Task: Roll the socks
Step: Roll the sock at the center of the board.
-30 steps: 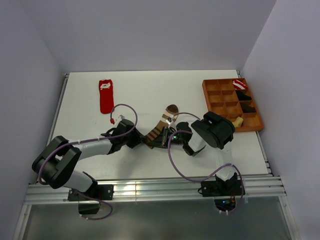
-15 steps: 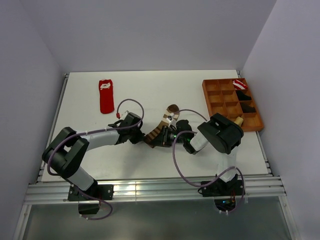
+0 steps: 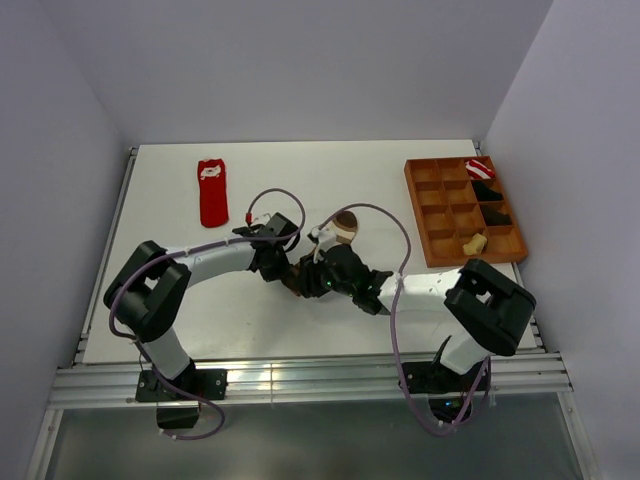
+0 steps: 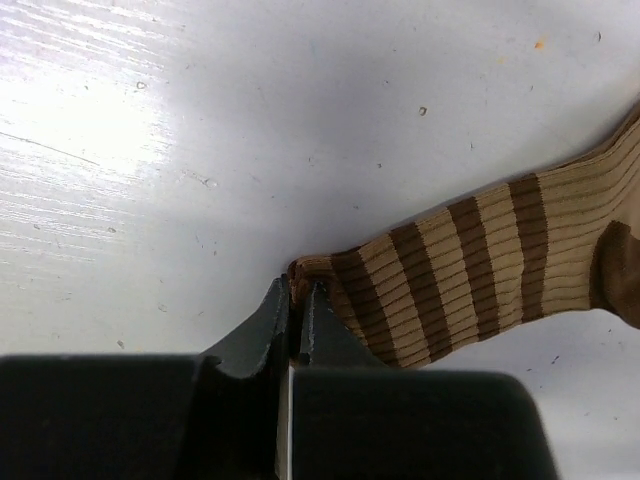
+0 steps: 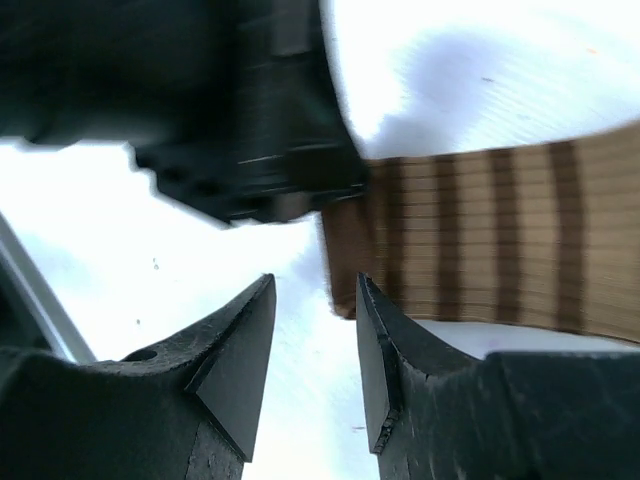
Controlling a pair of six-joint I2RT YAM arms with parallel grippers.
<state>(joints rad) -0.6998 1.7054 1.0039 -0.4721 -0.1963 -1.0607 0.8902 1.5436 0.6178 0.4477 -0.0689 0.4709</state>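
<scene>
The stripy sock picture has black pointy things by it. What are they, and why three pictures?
Those are robot fingers. Two robot arms sit at a white table. One picture looks down from above; the other two come from cameras on each wrist. The left gripper is pinched shut on the end of the striped sock. The right gripper is open beside it, holding nothing. A red sock lies flat further back, and a wooden tray holds a yellow sock and rolled bundles.
</scene>
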